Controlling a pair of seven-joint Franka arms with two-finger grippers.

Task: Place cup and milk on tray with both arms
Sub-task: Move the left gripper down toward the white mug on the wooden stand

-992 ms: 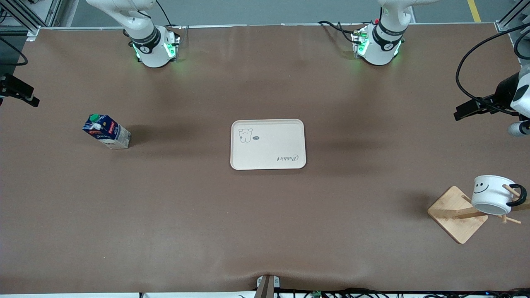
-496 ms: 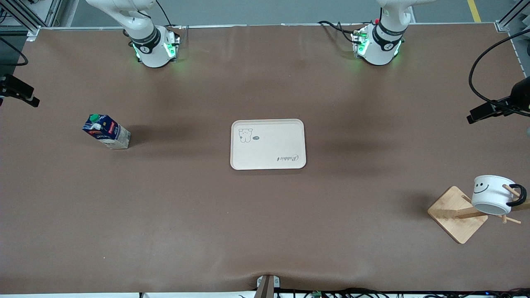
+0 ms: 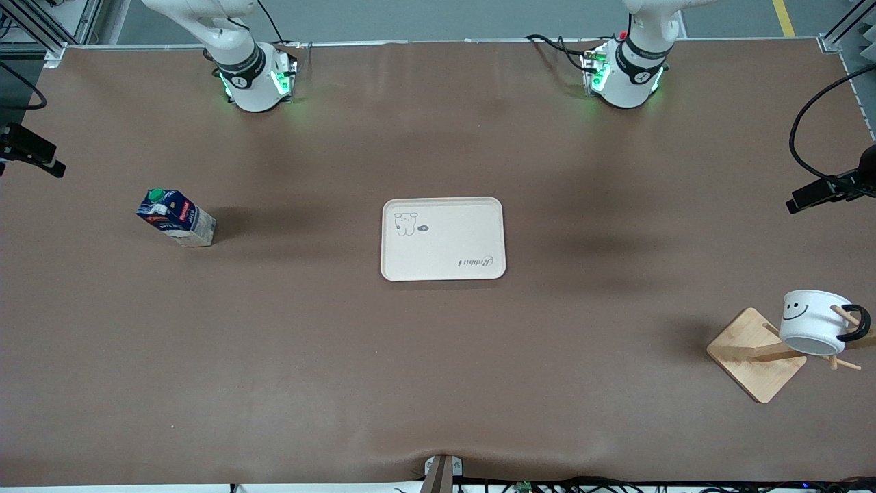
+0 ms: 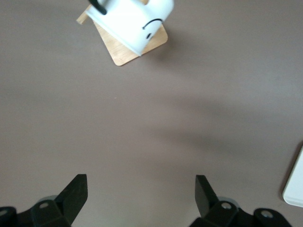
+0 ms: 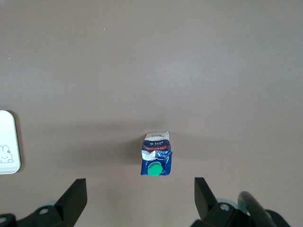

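Observation:
The cream tray [image 3: 443, 238] lies at the table's middle. The dark-blue milk [image 3: 176, 218] with a green cap stands upright toward the right arm's end. My right gripper [image 5: 140, 194] is open and empty, high over the table beside the milk [image 5: 156, 160]. The white smiley cup [image 3: 814, 322] hangs tilted on a peg of a wooden rack at the left arm's end, nearer the front camera than the tray. My left gripper [image 4: 140, 191] is open and empty, high over bare table, apart from the cup [image 4: 135, 21]. Only a black part of each hand shows in the front view.
The square wooden rack base [image 3: 756, 354] stands under the cup, with thin pegs sticking out. A tray corner shows in the left wrist view [image 4: 296, 187] and a tray edge in the right wrist view [image 5: 8, 142]. The brown table stretches wide between the things.
The left arm's hand has moved toward the left arm's end of the table, mostly leaving the front view. The right arm, milk, cup and tray have not moved.

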